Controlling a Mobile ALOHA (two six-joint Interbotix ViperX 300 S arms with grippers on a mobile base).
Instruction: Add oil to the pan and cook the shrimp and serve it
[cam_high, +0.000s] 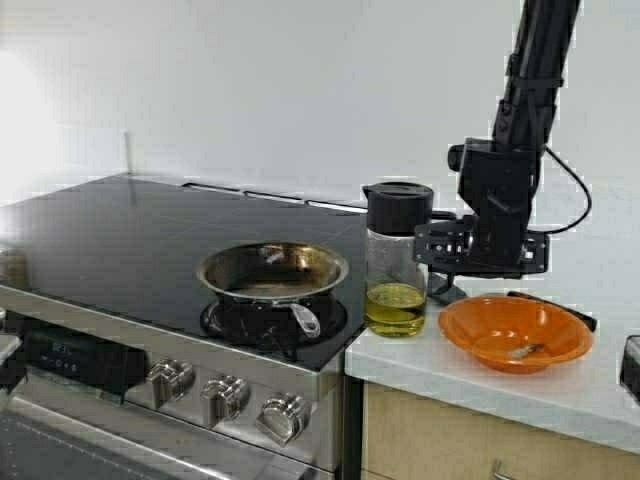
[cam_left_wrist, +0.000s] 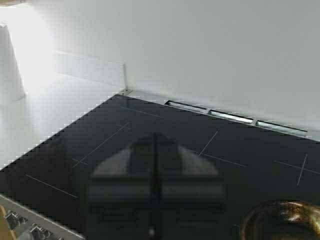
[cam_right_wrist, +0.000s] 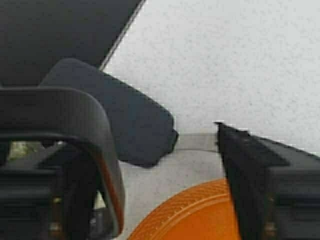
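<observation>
My right gripper (cam_high: 445, 262) is reaching in at the black side handle of the tall clear jug (cam_high: 396, 262), its jaws standing apart around that handle without clamping it. The yellow-green oil (cam_high: 395, 307) is sitting low in the jug on the white bench (cam_high: 470, 378). My left gripper (cam_left_wrist: 155, 185) is hovering over the black cooktop (cam_high: 120, 240), jaws pressed together on nothing. The small shiny steel pan (cam_high: 272, 272) is waiting unoiled, I judge; the pale curled shrimp (cam_high: 519, 350) is lying in the orange bowl (cam_high: 515, 333), so pouring, cooking and serving are all remaining.

Matte black jointed right arm (cam_high: 527, 90) w/ thin black looped cable, boxy black wrist, black gripper (cam_high: 440, 262) fingers
</observation>
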